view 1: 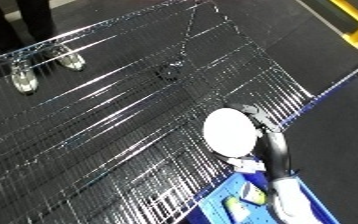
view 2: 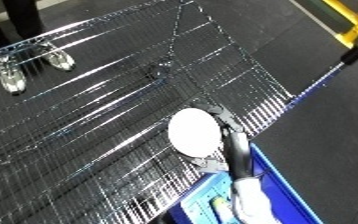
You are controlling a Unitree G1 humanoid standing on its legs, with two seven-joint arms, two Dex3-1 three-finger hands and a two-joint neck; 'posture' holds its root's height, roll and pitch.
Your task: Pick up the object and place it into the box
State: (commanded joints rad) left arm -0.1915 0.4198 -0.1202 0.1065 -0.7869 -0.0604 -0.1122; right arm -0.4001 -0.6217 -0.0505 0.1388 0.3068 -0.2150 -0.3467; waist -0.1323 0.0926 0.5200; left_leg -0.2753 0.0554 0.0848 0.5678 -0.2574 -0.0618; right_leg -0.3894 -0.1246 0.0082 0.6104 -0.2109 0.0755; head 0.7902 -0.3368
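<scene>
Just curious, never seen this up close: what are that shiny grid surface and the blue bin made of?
The grid surface looks like bare metal wire: thin crossing strands with bright glints. The blue bin seems to be plastic, smooth and evenly coloured, though only a corner shows.

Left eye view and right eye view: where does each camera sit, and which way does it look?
Left eye view: on the robot's head, looking down at a wire rack and blue bin; shows the right hand holding a white round object, plus its forearm.
Right eye view: beside it, same downward look, same hand and forearm.
Shared: the same moment, nearly one picture.
</scene>
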